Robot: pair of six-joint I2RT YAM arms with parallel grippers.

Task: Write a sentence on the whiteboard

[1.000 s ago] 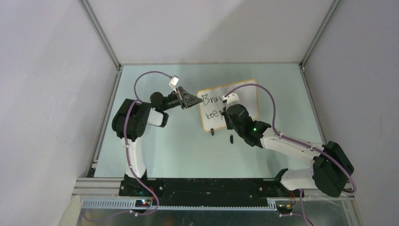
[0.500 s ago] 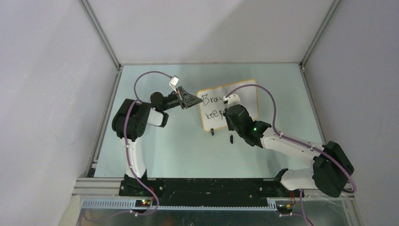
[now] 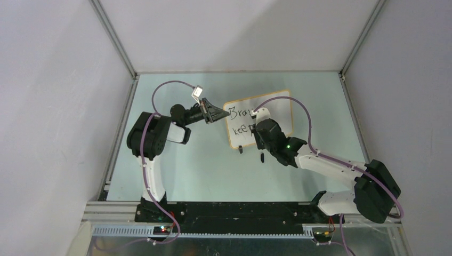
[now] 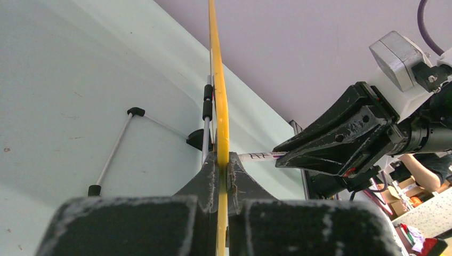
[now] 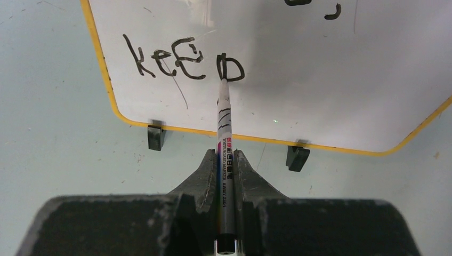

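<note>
Pale green surface (image 3: 186,160): whiteboard (image 5: 320,80) is stood on it, side edge clamped by the fully closed left gripper (image 4: 224,165). Marker (image 5: 224,117) is pinched in the closed right gripper (image 5: 226,160), tip on the "p" of the sentence (image 5: 187,63). Risk: excess tip pressure, board pushed back, stroke smeared.

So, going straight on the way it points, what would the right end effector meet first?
The whiteboard: the marker in the right end effector seems to touch it at the p.

Pale-green bench (image 3: 176,168) lay open at front; the orange-framed white whiteboard (image 3: 277,114), left pincer (image 3: 222,114) and right pincer (image 3: 252,129) blocked the middle.
</note>
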